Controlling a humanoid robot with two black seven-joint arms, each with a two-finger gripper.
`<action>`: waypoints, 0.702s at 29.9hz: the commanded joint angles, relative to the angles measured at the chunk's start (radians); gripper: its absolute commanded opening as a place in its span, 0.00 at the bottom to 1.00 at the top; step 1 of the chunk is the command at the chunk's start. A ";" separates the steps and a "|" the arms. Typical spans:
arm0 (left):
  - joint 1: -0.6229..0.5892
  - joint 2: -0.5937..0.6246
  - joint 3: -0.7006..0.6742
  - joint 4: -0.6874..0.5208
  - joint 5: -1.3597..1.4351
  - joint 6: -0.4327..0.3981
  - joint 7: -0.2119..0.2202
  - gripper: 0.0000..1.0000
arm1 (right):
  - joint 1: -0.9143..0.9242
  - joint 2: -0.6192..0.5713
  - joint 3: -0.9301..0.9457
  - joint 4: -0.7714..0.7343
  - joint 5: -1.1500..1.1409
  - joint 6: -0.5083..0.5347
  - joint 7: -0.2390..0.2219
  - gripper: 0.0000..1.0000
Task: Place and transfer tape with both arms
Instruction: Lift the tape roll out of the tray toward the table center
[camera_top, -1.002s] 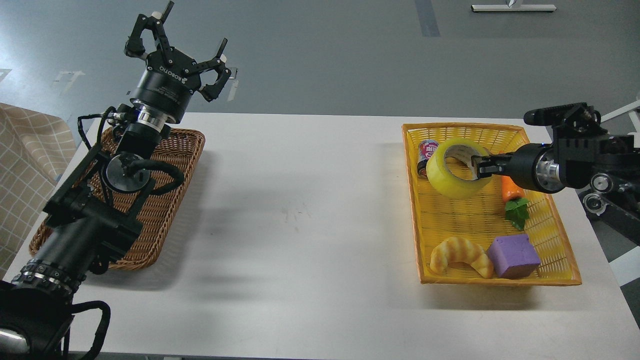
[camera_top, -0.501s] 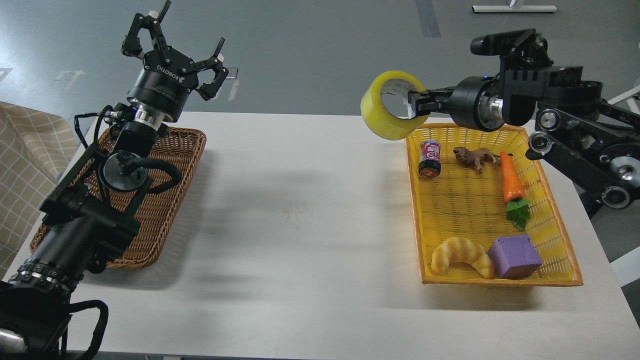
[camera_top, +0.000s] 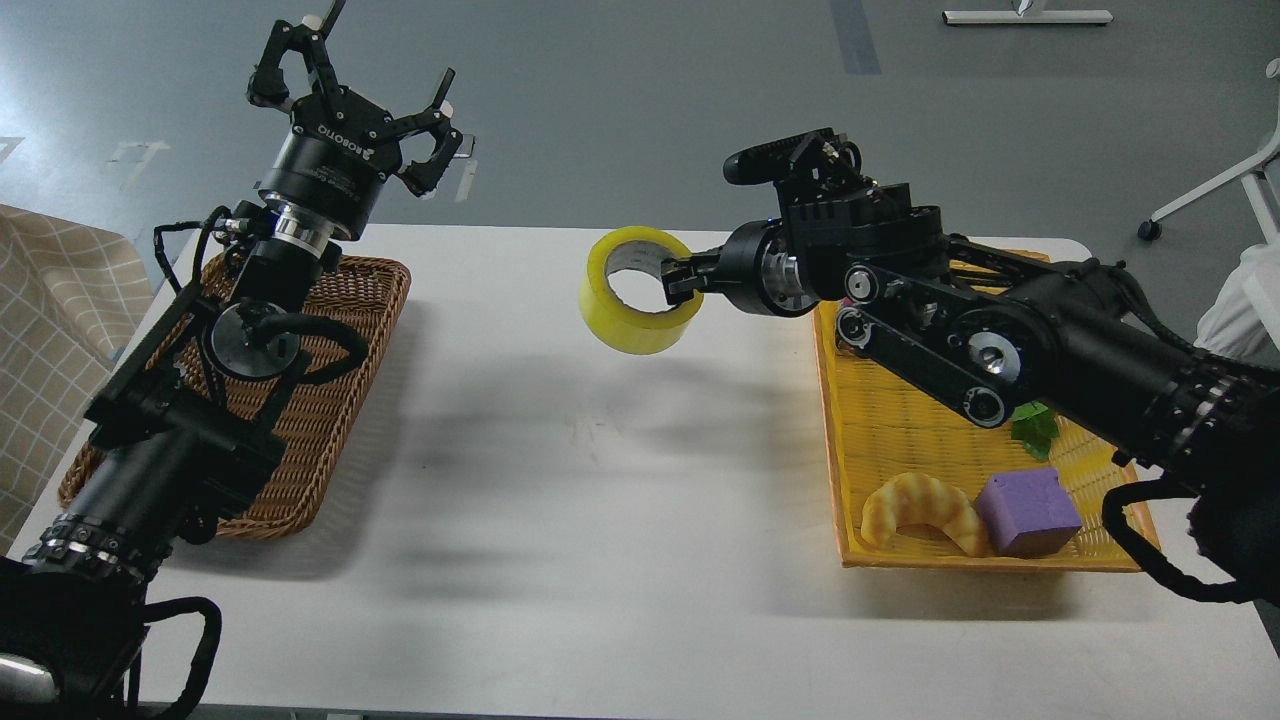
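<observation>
The tape (camera_top: 615, 312), a wide yellow roll with a whitish core, hangs in the air above the middle of the white table (camera_top: 600, 500). My right gripper (camera_top: 676, 281) is shut on the roll's right rim, one finger inside the core. The right arm reaches left over the yellow basket (camera_top: 850, 480). My left gripper (camera_top: 355, 85) is open and empty, held high above the far end of the brown wicker basket (camera_top: 330, 400).
The yellow basket holds a toy croissant (camera_top: 920, 510), a purple block (camera_top: 1030, 512) and a green leaf (camera_top: 1035, 428); my right arm hides its far part. A beige checked cloth (camera_top: 50, 320) lies at the left edge.
My right gripper has lifted the tape out of the yellow basket and carried it left, over the table's middle and a little lower than half a second ago. The left arm has barely moved.
</observation>
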 joint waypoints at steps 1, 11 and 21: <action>0.000 0.001 0.000 0.000 0.000 0.000 -0.002 0.98 | 0.000 0.029 -0.033 -0.057 -0.001 0.000 -0.001 0.00; -0.002 -0.002 -0.006 -0.003 0.000 0.000 -0.002 0.98 | -0.015 0.029 -0.079 -0.101 -0.001 0.000 -0.001 0.00; 0.000 -0.002 -0.006 -0.003 -0.001 0.000 -0.002 0.98 | -0.017 0.029 -0.081 -0.066 0.010 0.000 0.000 0.00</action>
